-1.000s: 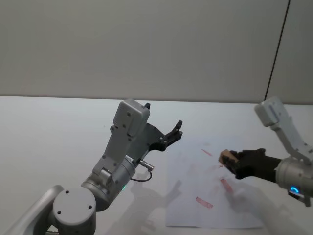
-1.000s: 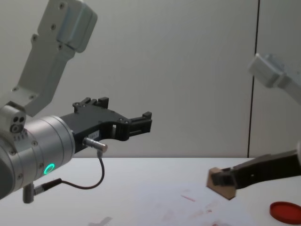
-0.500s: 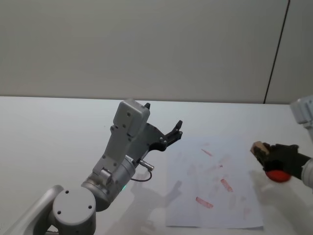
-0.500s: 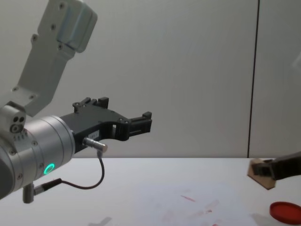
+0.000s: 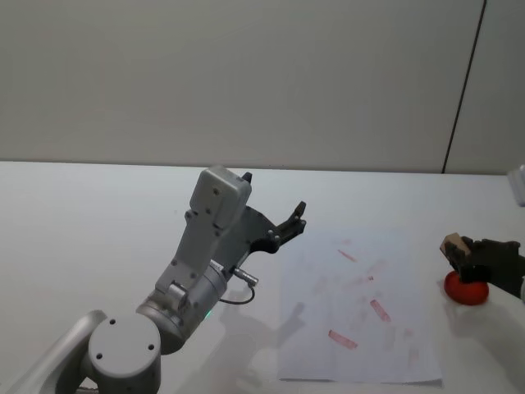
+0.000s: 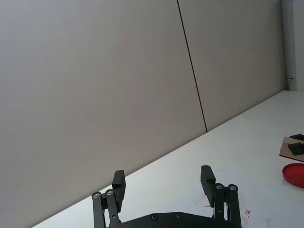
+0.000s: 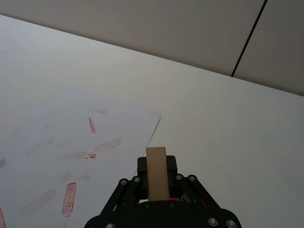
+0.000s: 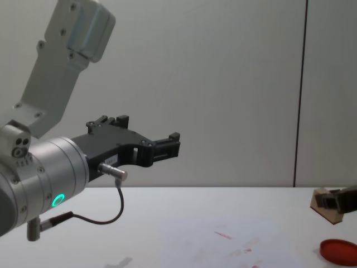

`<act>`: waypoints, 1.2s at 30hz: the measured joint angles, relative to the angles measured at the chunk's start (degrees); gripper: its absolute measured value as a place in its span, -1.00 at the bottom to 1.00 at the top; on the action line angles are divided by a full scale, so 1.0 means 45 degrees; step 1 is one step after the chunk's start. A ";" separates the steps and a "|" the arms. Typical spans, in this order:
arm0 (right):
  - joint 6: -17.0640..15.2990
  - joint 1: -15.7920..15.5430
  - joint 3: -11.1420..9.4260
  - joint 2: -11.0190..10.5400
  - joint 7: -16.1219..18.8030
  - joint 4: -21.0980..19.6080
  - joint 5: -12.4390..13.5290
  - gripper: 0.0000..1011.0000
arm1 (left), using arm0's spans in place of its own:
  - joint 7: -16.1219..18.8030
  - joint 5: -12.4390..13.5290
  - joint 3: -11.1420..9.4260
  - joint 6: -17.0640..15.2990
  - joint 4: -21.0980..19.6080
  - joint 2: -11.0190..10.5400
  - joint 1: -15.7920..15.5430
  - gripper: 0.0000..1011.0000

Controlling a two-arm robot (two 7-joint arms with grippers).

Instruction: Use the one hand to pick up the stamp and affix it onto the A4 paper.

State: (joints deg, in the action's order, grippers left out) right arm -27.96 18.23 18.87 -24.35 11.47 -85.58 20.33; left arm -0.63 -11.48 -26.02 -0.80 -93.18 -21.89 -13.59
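Stamp (image 5: pixel 452 245), clamped in the right pincer (image 5: pixel 480 261), hangs over the red ink pad (image 5: pixel 466 290) right of the A4 paper (image 5: pixel 353 312), carried right from the paper, so setting it down seems the step, then letting go; left pincer (image 5: pixel 291 222) idles wide.

- Left arm (image 5: pixel 205 246): silver-grey housing with round screws, green ring light, thin black cable.
- Left gripper (image 8: pixel 167 146): black, 2 fingers.
- Right gripper (image 5: pixel 484 261): black.
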 joint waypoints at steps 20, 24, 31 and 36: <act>-0.0349 -0.0409 -0.0201 -0.0304 -0.0413 -0.0118 0.0156 -0.57 | 0.0000 0.0000 0.0000 0.0000 0.0001 0.0000 0.0000 0.98; -0.0352 -0.0531 -0.0251 -0.0385 -0.0535 -0.0180 0.0195 -0.57 | 0.0000 0.0000 0.0000 0.0000 0.0001 0.0000 0.0000 0.98; -0.0208 -0.0610 -0.0293 -0.0424 -0.0656 -0.0123 0.0178 -0.57 | 0.0000 0.0000 0.0000 0.0000 0.0000 0.0000 0.0000 0.98; -0.0076 -0.0575 -0.0297 -0.0379 -0.0671 0.0081 0.0089 -0.57 | 0.0000 0.0000 0.0000 0.0000 0.0000 0.0000 0.0001 0.98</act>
State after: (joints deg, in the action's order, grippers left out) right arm -28.30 15.64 17.53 -26.06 8.45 -85.22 20.73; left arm -0.63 -11.48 -26.02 -0.80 -93.18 -21.89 -13.59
